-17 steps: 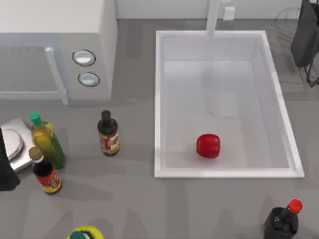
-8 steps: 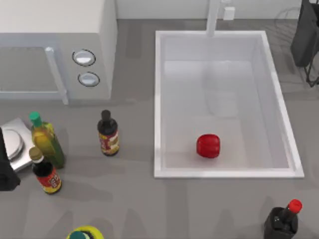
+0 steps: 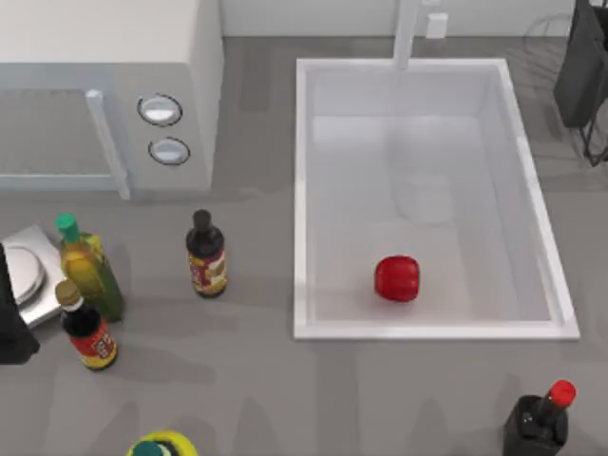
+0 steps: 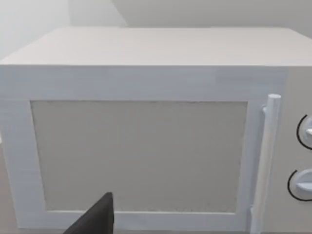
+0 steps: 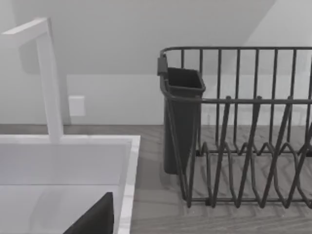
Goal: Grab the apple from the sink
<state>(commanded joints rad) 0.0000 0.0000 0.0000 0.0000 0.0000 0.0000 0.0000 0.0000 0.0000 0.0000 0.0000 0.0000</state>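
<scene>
The apple point(image 3: 396, 278), small, glossy and red, lies on the pale floor of the sink point(image 3: 299, 190), near its front wall and a little left of the middle. The sink is a large white basin at the table's centre right, and its corner point(image 5: 127, 161) also appears in the right wrist view. Neither gripper is near the apple. A dark part of my left gripper point(image 4: 95, 219) points at the microwave door, and my left arm point(image 3: 9, 323) stands at the table's left edge. A dark part of my right gripper point(image 5: 95, 219) hangs near the sink's back corner.
A white microwave point(image 3: 104, 85) fills the back left. Three bottles point(image 3: 87, 271) point(image 3: 205, 256) point(image 3: 87, 332) and a scale point(image 3: 33, 275) stand left of the sink. A red-capped dark bottle point(image 3: 541, 418) is at front right. The faucet point(image 3: 407, 33) and a dark dish rack point(image 5: 243, 136) stand behind.
</scene>
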